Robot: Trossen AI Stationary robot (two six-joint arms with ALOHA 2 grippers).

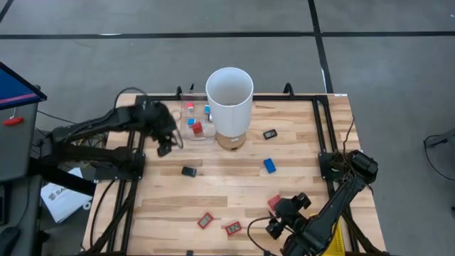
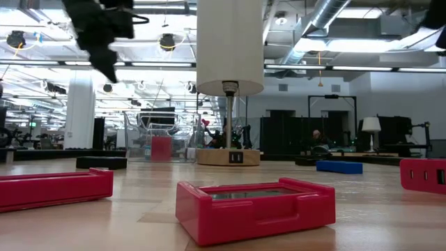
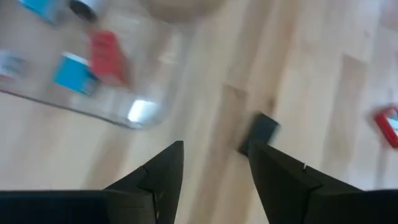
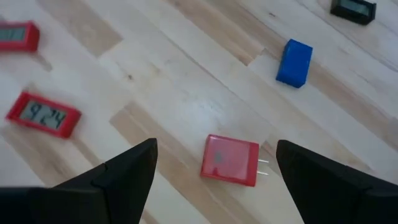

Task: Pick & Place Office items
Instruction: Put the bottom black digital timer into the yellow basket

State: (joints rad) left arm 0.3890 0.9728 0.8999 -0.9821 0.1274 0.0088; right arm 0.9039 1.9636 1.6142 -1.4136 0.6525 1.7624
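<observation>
Red charger (image 4: pixel 229 160) between right fingers (image 4: pixel 122 172) (untouched)

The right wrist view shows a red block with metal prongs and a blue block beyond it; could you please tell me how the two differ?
The red pronged block is red, while the blue block is blue. The red pronged block has two metal prongs on one side; the blue block shows none. The red pronged block looks broad and flat; the blue block looks narrower and chunkier. Both lie loose on the wooden table, untouched.

Beyond the wooden table (image 2: pixel 139 209) lies an open hall with exposed ceiling ducts (image 2: pixel 334 17), strip lights, a white column (image 2: pixel 79 111) and grey floor (image 1: pixel 142 21).
</observation>
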